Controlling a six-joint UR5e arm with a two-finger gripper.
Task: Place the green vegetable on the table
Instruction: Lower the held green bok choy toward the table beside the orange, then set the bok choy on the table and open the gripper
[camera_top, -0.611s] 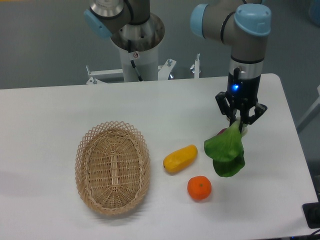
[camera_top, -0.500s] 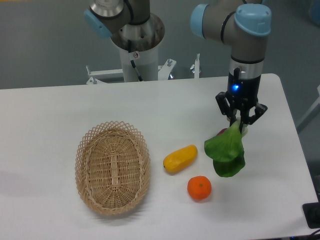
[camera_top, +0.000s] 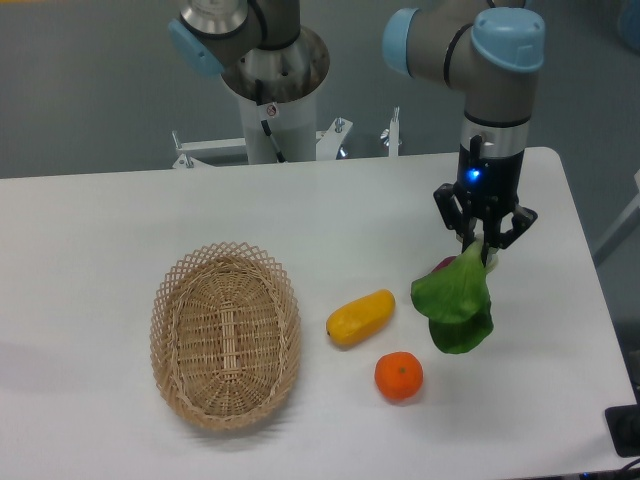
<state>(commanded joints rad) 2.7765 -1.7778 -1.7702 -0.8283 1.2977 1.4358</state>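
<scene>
The green vegetable (camera_top: 455, 305) has broad dark green leaves that hang down over the right part of the white table (camera_top: 100, 230). My gripper (camera_top: 479, 246) points down at a slant above it and is shut on its pale stem end. I cannot tell whether the leaves' lower edge touches the tabletop or how far above it it is. A small purple piece (camera_top: 443, 265) peeks out behind the leaves' upper left edge.
A yellow oblong vegetable (camera_top: 360, 316) lies left of the leaves and an orange (camera_top: 398, 376) sits below it. An oval wicker basket (camera_top: 226, 334) stands at the left. The table's right edge runs close to the gripper.
The gripper and the green vegetable have shifted very slightly to the right; nothing else moved.
</scene>
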